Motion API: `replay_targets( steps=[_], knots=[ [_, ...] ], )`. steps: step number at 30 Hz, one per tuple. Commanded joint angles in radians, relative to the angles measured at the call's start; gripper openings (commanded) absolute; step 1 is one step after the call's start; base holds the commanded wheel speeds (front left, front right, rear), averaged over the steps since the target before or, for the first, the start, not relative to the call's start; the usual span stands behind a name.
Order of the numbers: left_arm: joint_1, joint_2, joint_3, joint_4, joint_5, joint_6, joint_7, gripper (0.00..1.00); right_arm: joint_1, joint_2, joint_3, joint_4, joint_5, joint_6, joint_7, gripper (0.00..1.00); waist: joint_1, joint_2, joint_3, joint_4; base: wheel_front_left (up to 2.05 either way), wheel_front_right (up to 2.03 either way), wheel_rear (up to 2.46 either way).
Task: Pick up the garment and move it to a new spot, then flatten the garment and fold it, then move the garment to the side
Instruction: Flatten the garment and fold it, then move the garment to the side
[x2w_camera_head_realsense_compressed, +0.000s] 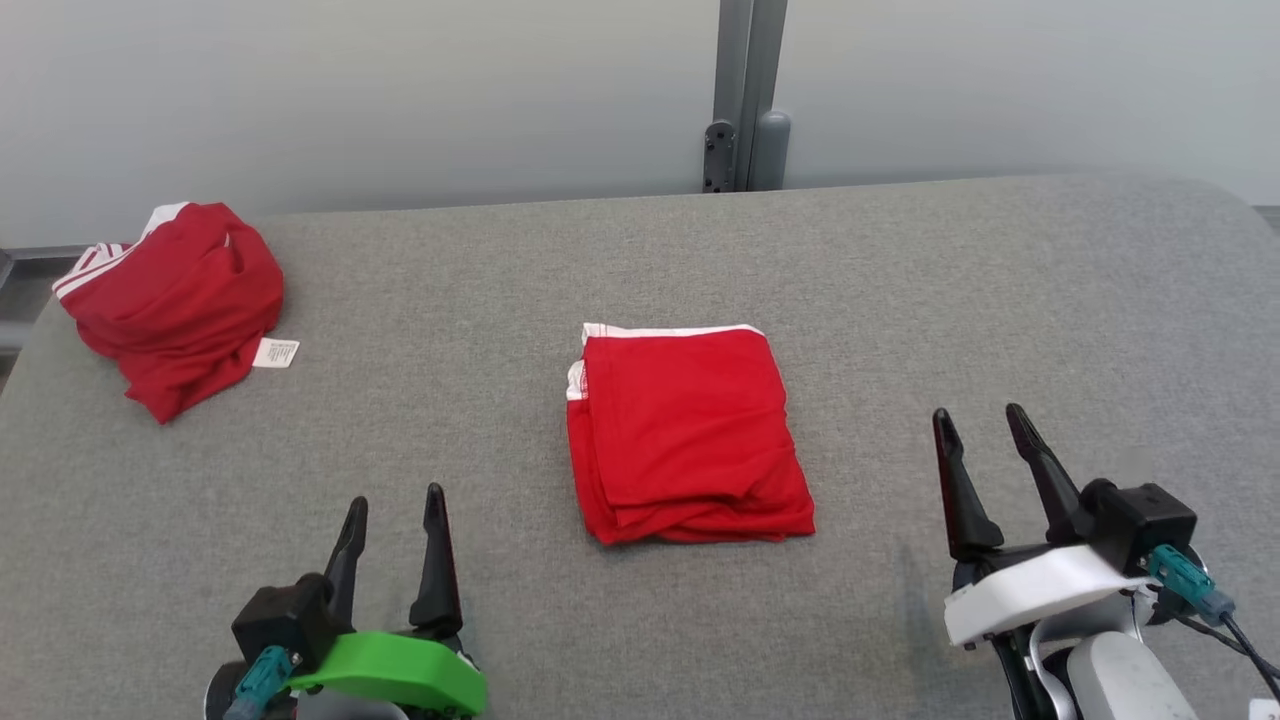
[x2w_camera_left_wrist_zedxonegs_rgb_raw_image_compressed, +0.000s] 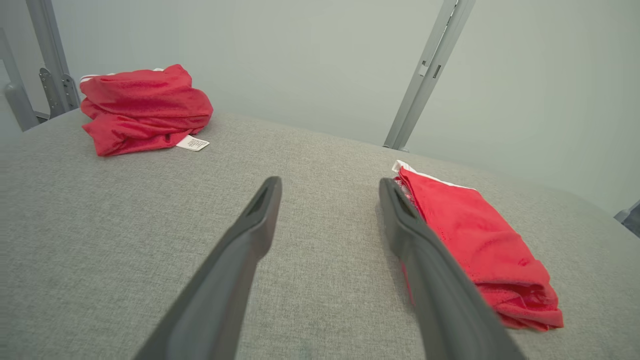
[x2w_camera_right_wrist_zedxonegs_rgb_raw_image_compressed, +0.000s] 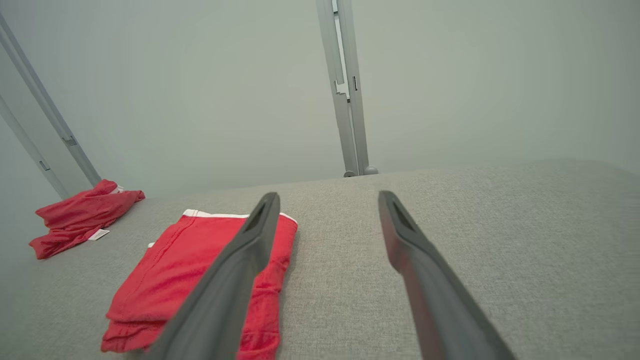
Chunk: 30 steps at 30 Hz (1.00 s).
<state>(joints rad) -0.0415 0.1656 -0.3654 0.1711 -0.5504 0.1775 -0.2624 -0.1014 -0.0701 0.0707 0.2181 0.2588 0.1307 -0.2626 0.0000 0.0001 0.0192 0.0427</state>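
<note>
A folded red garment (x2w_camera_head_realsense_compressed: 685, 435) lies flat near the middle of the grey padded table (x2w_camera_head_realsense_compressed: 950, 290), a neat rectangle with a white band along its far edge and a bit of white at its far left corner. Its near edge shows several stacked layers, slightly rumpled.

The left gripper (x2w_camera_head_realsense_compressed: 395, 500) sits low at the near left of the table, its two dark fingers spread wide with nothing between them. From its wrist view the folded garment lies just to the right of its right finger, though I cannot tell whether cloth and finger touch.

The right gripper (x2w_camera_head_realsense_compressed: 980, 415) is at the near right, well clear of the garment in the head view. Its fingers are also parted wide and empty, pointing toward the far side of the table.

Far off at the table's back left corner rests a second red garment (x2w_camera_head_realsense_compressed: 175, 300), bunched in a loose heap with white stripes showing at its far left. A small white tag (x2w_camera_head_realsense_compressed: 276, 353) lies on the table at its right edge. Behind the table stands a pale wall with a grey upright post (x2w_camera_head_realsense_compressed: 745, 95).
</note>
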Motion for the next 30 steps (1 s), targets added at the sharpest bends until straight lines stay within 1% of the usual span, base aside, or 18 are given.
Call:
replay_targets(
  steps=[1,5,12,17,30],
  knots=[
    [0.024,0.002,0.016,-0.001,0.017,0.0,-0.003,1.0,0.025,0.004,-0.014,-0.013,-0.008,0.0,-0.003,1.0,0.0,-0.0001,-0.018,-0.016,0.0,0.0,0.0],
    [0.049,-0.011,0.052,0.001,0.043,-0.014,-0.003,1.0,0.051,0.012,-0.025,-0.02,0.001,0.0,-0.003,1.0,0.0,-0.0001,-0.025,-0.021,0.0,0.0,0.0],
    [0.061,-0.031,0.085,0.02,0.096,-0.041,-0.002,1.0,0.054,0.017,-0.015,-0.004,0.004,0.0,-0.003,1.0,0.0,-0.0001,-0.034,-0.02,0.0,0.0,0.0],
    [0.063,-0.045,0.101,0.033,0.108,-0.059,-0.002,1.0,0.056,0.018,-0.01,-0.001,0.009,0.0,-0.003,1.0,0.0,-0.0001,-0.035,-0.017,0.0,0.0,0.0],
    [0.063,-0.071,0.126,0.053,0.14,-0.086,-0.002,1.0,0.045,0.019,-0.017,0.009,0.006,0.0,0.005,1.0,0.0,-0.0001,-0.034,-0.004,0.0,0.0,0.0]
  ],
)
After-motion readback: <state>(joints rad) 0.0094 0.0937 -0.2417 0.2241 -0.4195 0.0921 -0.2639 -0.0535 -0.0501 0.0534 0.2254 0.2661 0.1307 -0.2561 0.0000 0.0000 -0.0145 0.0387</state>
